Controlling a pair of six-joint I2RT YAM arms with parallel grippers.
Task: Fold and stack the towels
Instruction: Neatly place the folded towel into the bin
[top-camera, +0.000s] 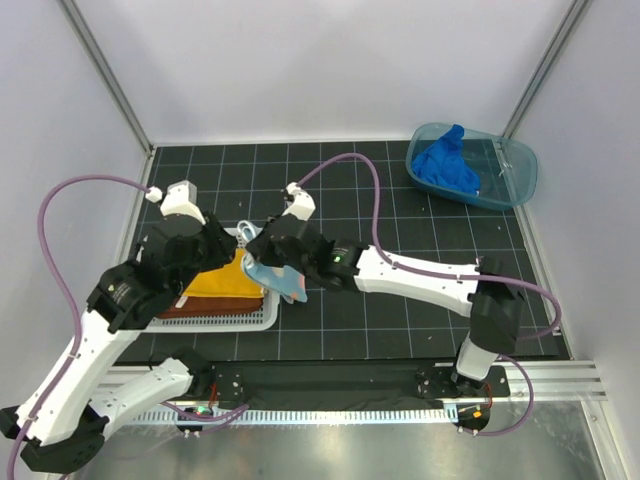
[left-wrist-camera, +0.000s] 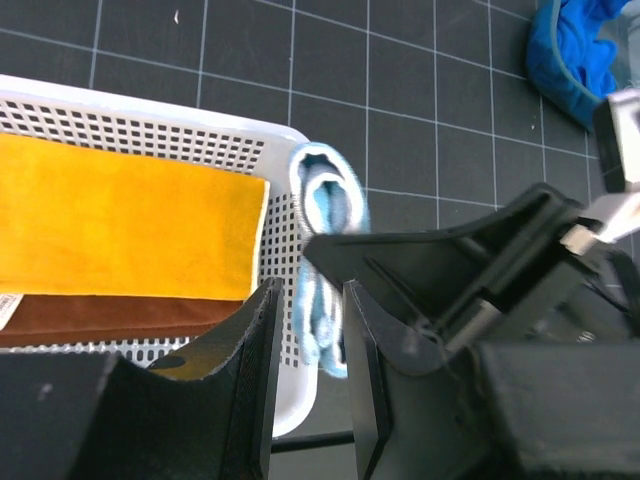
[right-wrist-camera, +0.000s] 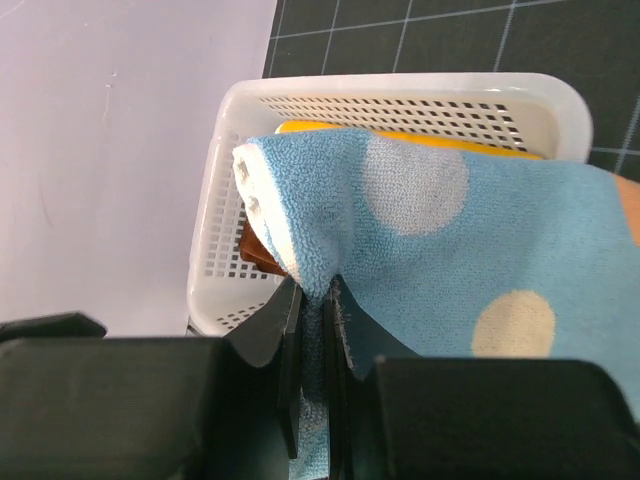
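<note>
1. Right claw (right-wrist-camera: 312, 300): my jaws are almost closed and pinch a fold of the light blue spotted towel (right-wrist-camera: 450, 230). The cloth bunches just above the fingertips. From there it spreads to the right in the wrist view, over the white mesh basket (right-wrist-camera: 400, 95).

2. Left claw (left-wrist-camera: 307, 378): my jaws stand part-way apart. A narrow hanging strip of the spotted towel hangs beyond the fingertips. The gap between the fingers is empty.

3. Spotted towel, position: it is lifted at the right-hand wall of the basket. Its looped edge is held up above the rim, and the rest hangs outside the basket over the tabletop (top-camera: 400, 325).

4. Basket contents: the yellow-orange towel (left-wrist-camera: 120, 220) lies folded flat on the rust-brown towel (left-wrist-camera: 120, 315). Only a strip of the rust-brown one shows along one edge.

5. Far right corner of the tabletop: the royal blue towel (top-camera: 445, 165) lies crumpled in the blue plastic tub (top-camera: 512, 188). This is well apart from the basket and from both claws.
</note>
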